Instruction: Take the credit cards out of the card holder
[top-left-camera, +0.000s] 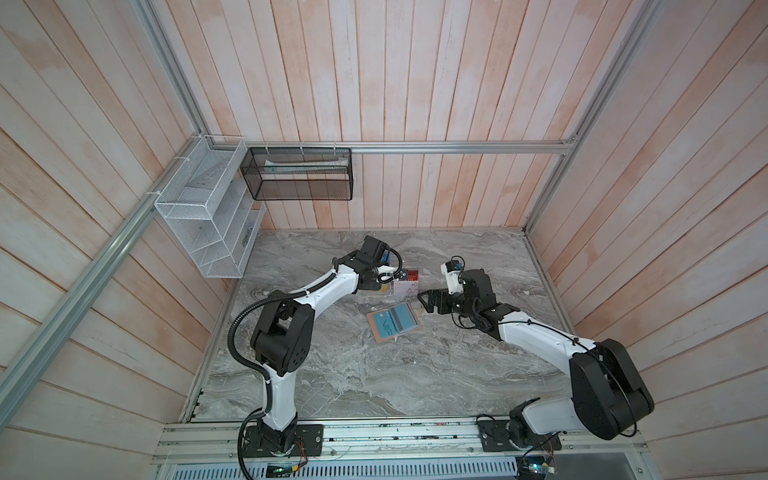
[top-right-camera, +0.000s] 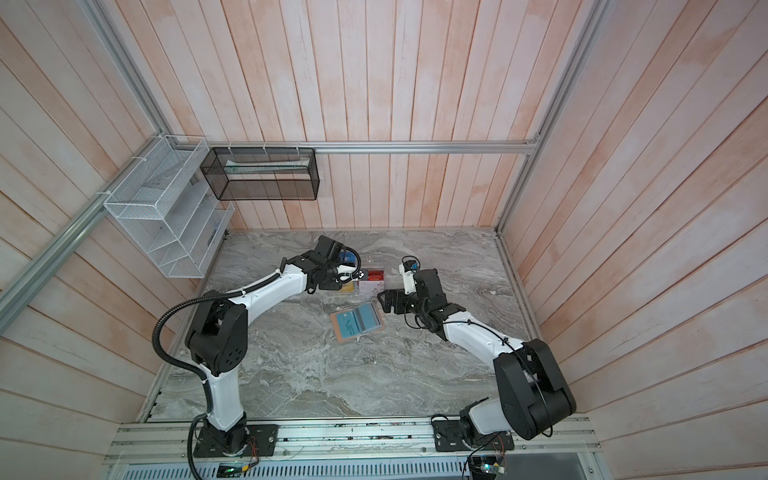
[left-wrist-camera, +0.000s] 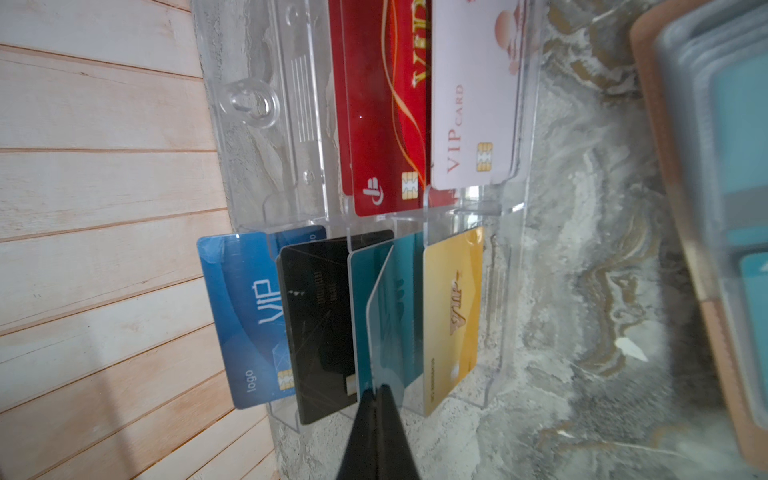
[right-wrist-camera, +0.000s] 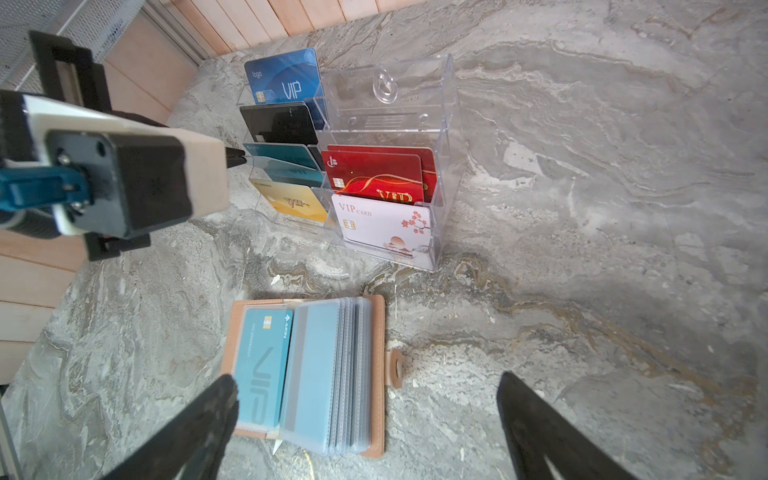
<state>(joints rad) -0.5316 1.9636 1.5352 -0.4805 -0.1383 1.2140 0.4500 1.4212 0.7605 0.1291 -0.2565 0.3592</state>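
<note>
Pinched blue-grey card (left-wrist-camera: 386, 328) w/ left gripper (left-wrist-camera: 380, 392) at clear stand (left-wrist-camera: 266, 124) twd table's (top-left-camera: 374, 374) far edge; held right gripper (right-wrist-camera: 365, 388) spread wide above open card holder (right-wrist-camera: 377, 353), mid-table

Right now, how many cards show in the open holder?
2: a teal card on the side away from the clasp, a striped card in the top page of the stack. Lower pages may hide more.

Two robot arms (top-left-camera: 324, 286) (top-left-camera: 536, 336), one card holder (right-wrist-camera: 377, 365), one clear stand (right-wrist-camera: 386, 112), two wall baskets (top-left-camera: 199, 216) (top-left-camera: 299, 174)
</note>
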